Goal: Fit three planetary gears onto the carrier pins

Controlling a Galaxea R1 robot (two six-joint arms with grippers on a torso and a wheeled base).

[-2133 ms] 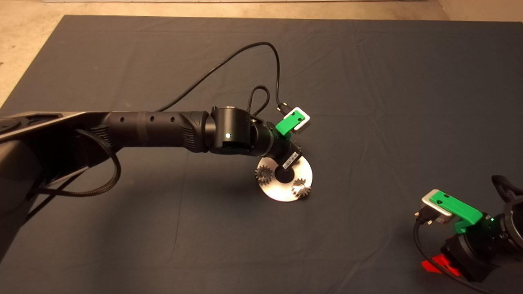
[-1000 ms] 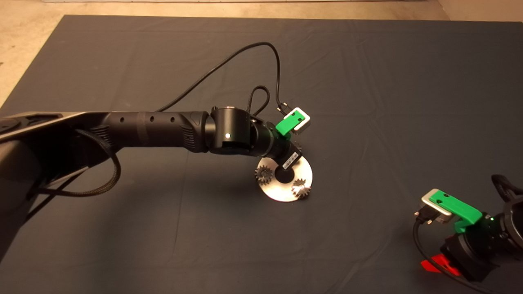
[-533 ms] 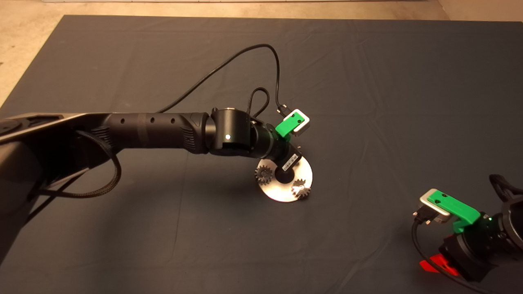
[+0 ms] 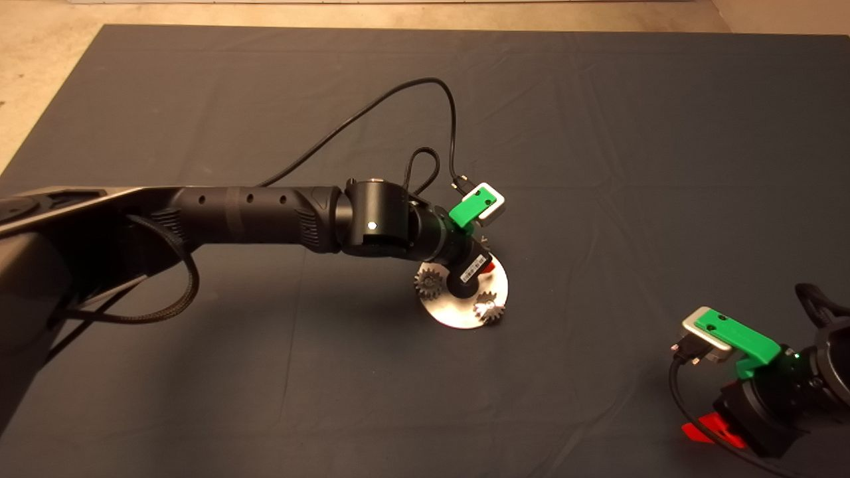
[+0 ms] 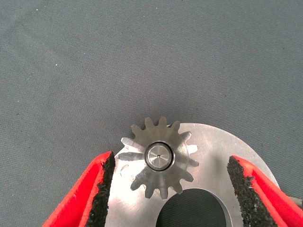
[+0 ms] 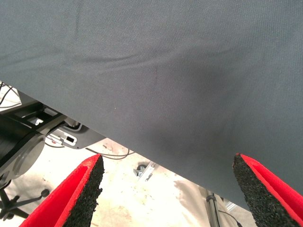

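1. Opened since the earlier frames, the left gripper (image 5: 170, 189) now hangs just above the disc (image 4: 458, 312), and a bit of red finger shows at the disc's far edge where none showed before.
2. Its red fingers (image 5: 90, 194) stand spread wide, released, one on either side of a planetary gear (image 5: 158, 158) and clear of its teeth.
3. That gear sits flat on the disc, threaded over a carrier pin (image 5: 157, 155) whose shiny round top shows through the centre hole.
4. From above, two more planetary gears rest on the same disc: one at its left rim (image 4: 429, 284), one at its near right rim (image 4: 489, 307).
5. The left arm's wrist covers the far part of the disc, so the third gear is hidden there.
6. The disc lies on the dark mat (image 4: 597, 166), roughly at its middle.
7. Well away from the disc, at the mat's near right corner, the right gripper (image 6: 170, 189) is parked, its fingers held wide apart with nothing between them.
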